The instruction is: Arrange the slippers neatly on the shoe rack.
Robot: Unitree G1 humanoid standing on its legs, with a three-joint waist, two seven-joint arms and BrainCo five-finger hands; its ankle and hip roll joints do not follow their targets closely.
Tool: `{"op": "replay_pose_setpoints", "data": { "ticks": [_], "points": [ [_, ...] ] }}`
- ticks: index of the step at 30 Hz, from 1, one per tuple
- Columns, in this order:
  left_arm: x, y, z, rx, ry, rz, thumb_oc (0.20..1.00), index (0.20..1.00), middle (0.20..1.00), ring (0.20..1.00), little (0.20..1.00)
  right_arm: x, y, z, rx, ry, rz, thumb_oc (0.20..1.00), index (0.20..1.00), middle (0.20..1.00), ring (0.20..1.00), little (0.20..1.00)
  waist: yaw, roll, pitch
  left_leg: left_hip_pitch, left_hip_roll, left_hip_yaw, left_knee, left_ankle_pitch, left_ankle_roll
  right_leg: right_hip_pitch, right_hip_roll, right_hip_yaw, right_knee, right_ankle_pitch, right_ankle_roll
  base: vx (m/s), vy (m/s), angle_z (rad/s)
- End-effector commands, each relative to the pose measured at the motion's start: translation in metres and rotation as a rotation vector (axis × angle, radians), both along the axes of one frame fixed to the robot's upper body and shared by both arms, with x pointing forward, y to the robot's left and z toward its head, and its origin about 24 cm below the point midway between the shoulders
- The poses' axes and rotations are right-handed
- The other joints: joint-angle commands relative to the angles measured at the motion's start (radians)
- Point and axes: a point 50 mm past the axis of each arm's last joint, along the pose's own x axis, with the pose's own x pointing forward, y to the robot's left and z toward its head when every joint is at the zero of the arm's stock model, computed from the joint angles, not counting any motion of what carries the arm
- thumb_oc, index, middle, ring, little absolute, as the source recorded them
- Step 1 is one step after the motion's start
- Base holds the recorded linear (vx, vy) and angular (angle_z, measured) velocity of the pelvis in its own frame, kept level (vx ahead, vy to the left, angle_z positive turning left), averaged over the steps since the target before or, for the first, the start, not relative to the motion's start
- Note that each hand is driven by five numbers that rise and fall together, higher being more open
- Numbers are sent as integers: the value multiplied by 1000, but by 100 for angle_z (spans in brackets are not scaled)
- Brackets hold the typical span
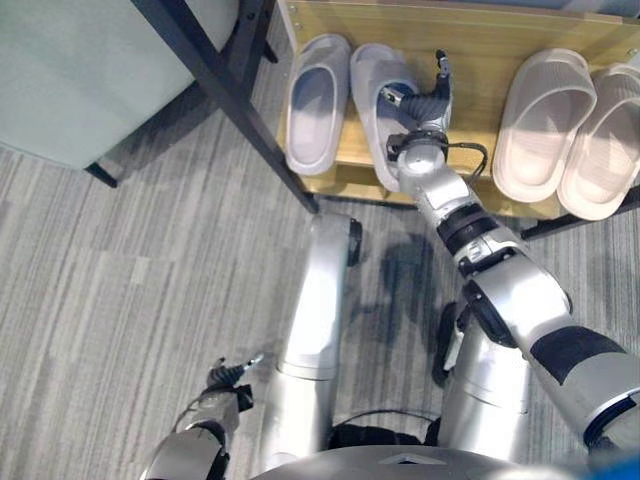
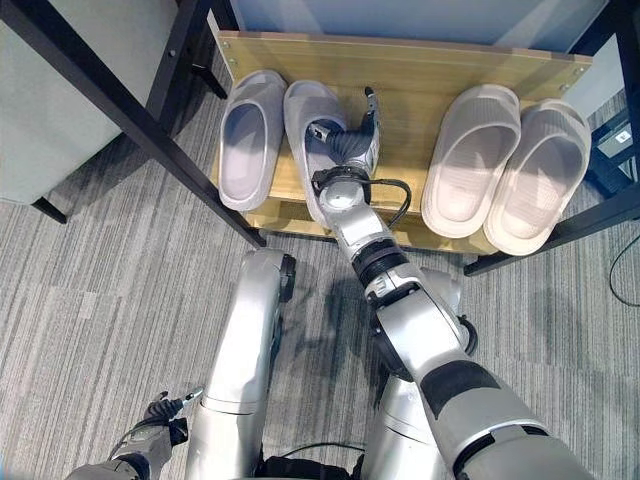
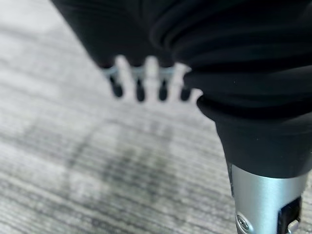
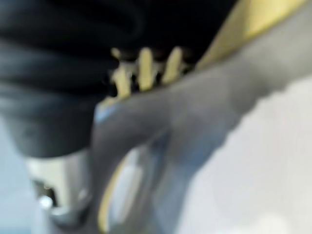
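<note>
Low at the robot's left side, the left hand [image 1: 228,378] is seen over grey carpet [image 1: 120,260], its fingers [image 3: 140,87] straight and relaxed, with nothing held. Further out, the right hand [image 2: 352,140] is laid on a grey slipper [image 2: 305,125] on the wooden rack [image 2: 420,80]; its fingers are open, not closed on the slipper. A second grey slipper [image 2: 250,135] is set just beside it to the left. Two beige slippers [image 2: 470,160] [image 2: 540,175] are placed side by side, touching, on the rack's right part.
</note>
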Motion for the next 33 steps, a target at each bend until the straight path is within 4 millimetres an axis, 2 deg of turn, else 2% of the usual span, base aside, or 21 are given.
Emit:
{"op": "replay_pose_setpoints", "data": {
  "ticks": [1, 5, 10, 11, 23, 28, 33],
  "points": [
    [-18, 8, -2, 57, 23, -89, 1000, 1000, 1000, 1000, 1000, -14, 5, 57, -238, -262, -18, 1000, 1000, 1000, 1000, 1000, 38, 27, -23, -11, -18, 74, 33, -8, 86, 162, -2, 83, 43, 182, -57, 0, 0, 0],
    [-16, 14, 0, 67, 12, -86, 1000, 1000, 1000, 1000, 1000, -14, -18, 62, -356, -296, -128, 1000, 1000, 1000, 1000, 1000, 30, 23, -23, -11, -16, 78, 30, -4, 86, 163, -4, 82, 39, 183, -58, 0, 0, 0],
    [-21, 12, -3, 56, 37, -113, 1000, 1000, 1000, 1000, 1000, -17, -26, 61, -392, -306, -143, 1000, 1000, 1000, 1000, 1000, 24, 23, -23, -11, -15, 80, 27, -3, 86, 162, -1, 83, 37, 185, -59, 0, 0, 0],
    [-25, 11, -5, 50, 57, -127, 1000, 1000, 1000, 1000, 1000, -18, -26, 55, -387, -292, -113, 1000, 1000, 1000, 1000, 1000, 20, 21, -23, -11, -15, 81, 27, -3, 84, 161, 1, 84, 38, 185, -59, 0, 0, 0],
    [-32, 11, -8, 47, 108, -185, 1000, 1000, 1000, 1000, 1000, -36, -23, 38, -449, -311, 83, 1000, 1000, 1000, 1000, 1000, -2, -2, -23, -11, -17, 79, 17, 3, 78, 163, 3, 87, 34, 187, -57, 0, 0, 0],
    [-36, 13, -9, 46, 115, -144, 1000, 1000, 1000, 1000, 1000, -59, -27, 34, -497, -421, 90, 1000, 1000, 1000, 1000, 1000, -14, -11, -23, -11, -16, 79, 11, 3, 78, 164, 3, 87, 31, 185, -59, 0, 0, 0],
    [-36, 10, -10, 55, 119, -110, 1000, 1000, 1000, 1000, 1000, -80, -12, 18, -486, -450, 202, 1000, 1000, 1000, 1000, 1000, -26, -23, -23, -11, -14, 78, 9, 4, 78, 160, 5, 87, 27, 190, -59, 0, 0, 0]
  ]
}}
